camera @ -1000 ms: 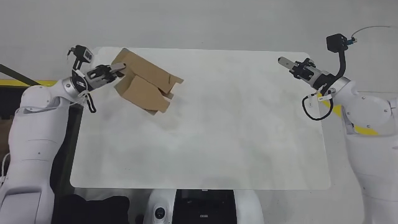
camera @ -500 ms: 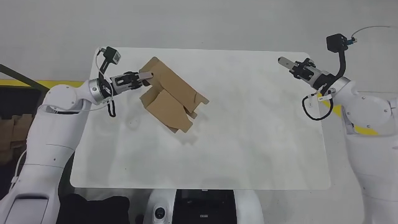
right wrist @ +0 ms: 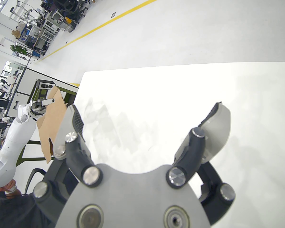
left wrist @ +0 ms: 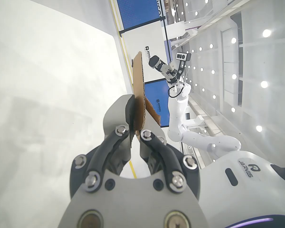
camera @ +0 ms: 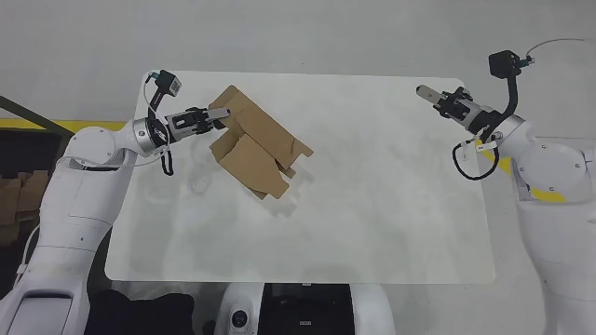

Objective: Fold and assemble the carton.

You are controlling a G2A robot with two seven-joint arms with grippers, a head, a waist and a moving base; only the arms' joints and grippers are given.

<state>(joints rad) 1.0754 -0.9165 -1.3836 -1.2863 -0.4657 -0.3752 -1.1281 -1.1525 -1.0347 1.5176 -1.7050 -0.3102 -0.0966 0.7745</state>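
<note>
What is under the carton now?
White table shows all around the carton, and the left end effector grips its edge. What lies directly beneath is covered by the cardboard.

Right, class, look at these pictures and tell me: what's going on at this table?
The left gripper is shut on one edge of the brown carton, holding it at the left part of the white table. The carton is not yet assembled into a box. The right gripper is open and empty, over the table's far right corner, well apart from the carton.
</note>
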